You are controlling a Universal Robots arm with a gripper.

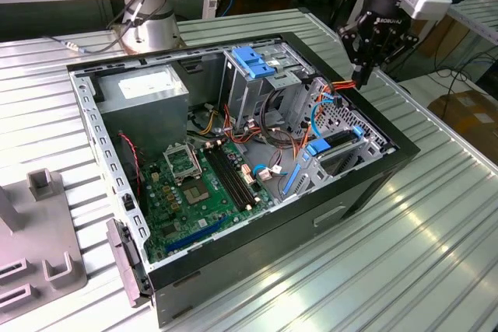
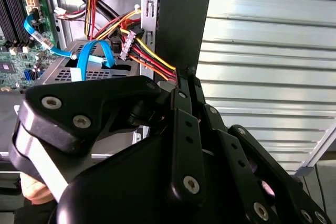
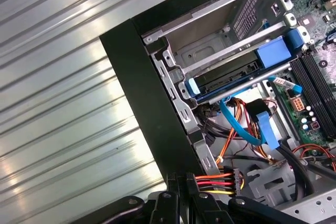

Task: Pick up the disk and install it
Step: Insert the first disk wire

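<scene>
Pinching a red, yellow and black power cable bundle at the case edge, the black hand is closed on it. Below it, the dark blue-railed disk already sits in its bay; cabling seems left.

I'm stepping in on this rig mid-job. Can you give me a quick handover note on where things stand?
Gripper: shut on the wires of the power cable, held at the edge of the computer case.
Disk: lies in its bay in the case, between its blue rails, apart from the gripper.
Done: the disk looks picked up and slid into the bay.
Left: the cable's plug hangs free of the disk and is not connected. Whether the disk is fully seated cannot be told.
</scene>
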